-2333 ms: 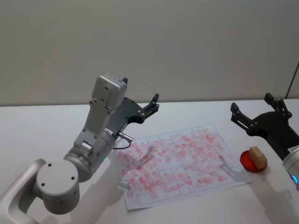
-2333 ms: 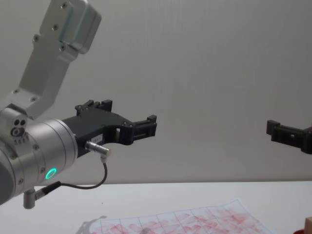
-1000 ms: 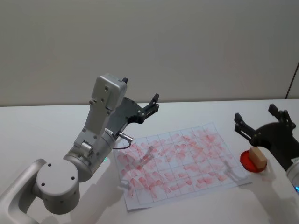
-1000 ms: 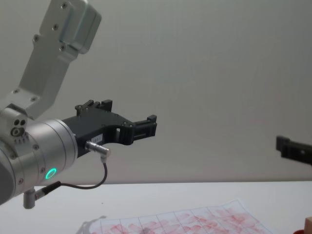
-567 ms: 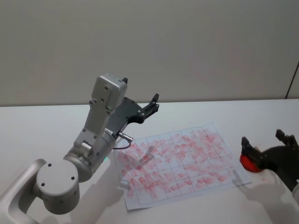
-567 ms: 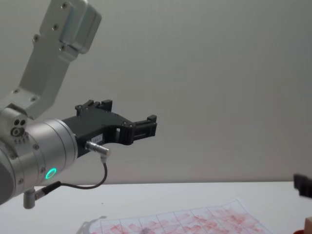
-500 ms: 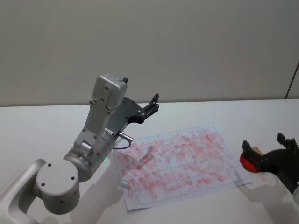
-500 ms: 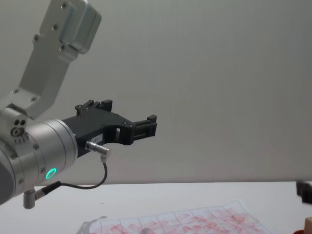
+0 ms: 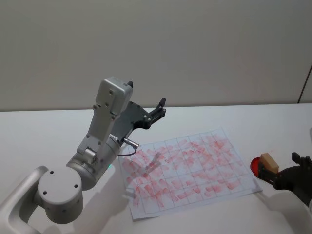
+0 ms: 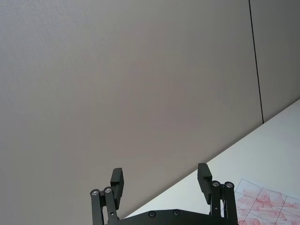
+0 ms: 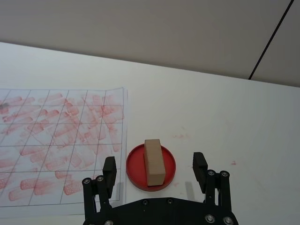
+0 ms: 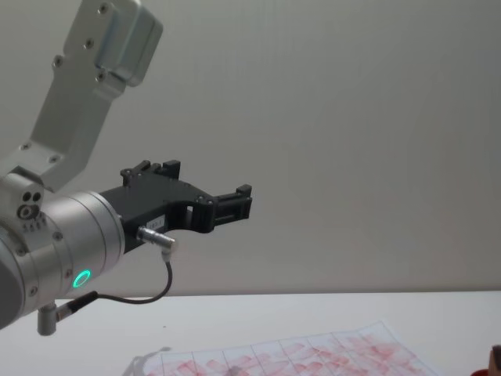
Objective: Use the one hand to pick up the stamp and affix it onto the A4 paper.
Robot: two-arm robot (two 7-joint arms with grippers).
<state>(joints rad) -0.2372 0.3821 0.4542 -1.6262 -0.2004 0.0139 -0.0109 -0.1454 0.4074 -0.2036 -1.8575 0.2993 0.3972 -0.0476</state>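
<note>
1 stamp [image 9: 268, 162] | 1 paper [image 9: 185, 168] | right gripper [image 11: 154, 168] spread near stamp — left gripper [image 10: 160, 176] raised, spread

A plain grey-beige wall [image 9: 195, 48] backs the white counter [image 9: 44, 131]; a thin dark seam [image 9: 305, 83] slants at three o'clock.

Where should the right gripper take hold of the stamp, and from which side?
Grip the stamp by its two long side faces, above the rim of the red ink pad. It sits on the pad with a narrow face toward the right gripper, whose open fingers line up either side. Probably come in from the robot's side, descending. The left gripper is parked high.
</note>
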